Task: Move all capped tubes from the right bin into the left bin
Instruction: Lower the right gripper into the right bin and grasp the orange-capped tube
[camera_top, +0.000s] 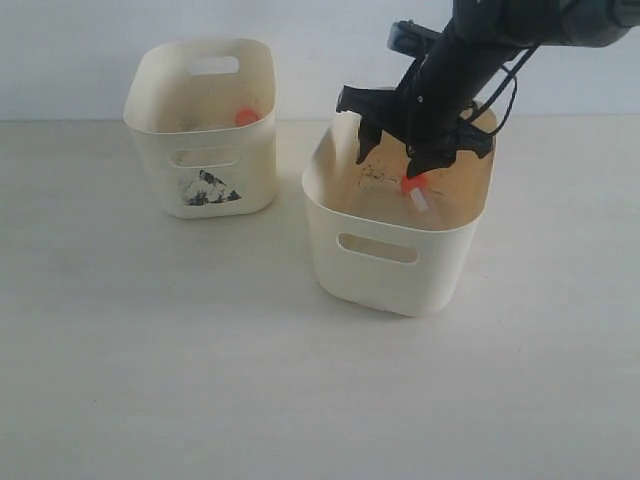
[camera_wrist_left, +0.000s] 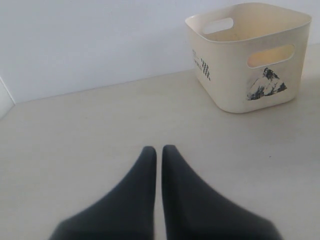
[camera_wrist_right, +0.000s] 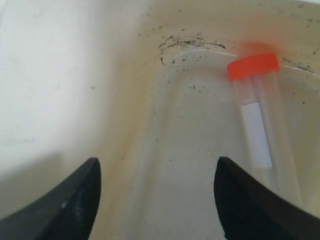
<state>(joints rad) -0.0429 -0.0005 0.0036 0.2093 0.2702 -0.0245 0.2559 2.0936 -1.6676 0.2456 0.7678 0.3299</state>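
One orange-capped tube shows in the left bin, but a second tube remains on the floor of the right bin, under the right pincer, spread wide and empty; the left pincer is closed on nothing.

A clear tube with an orange screw cap lies in the wide cream bin, against its scuffed inside. Another orange-capped tube shows inside the smaller bin, which bears a black picture.
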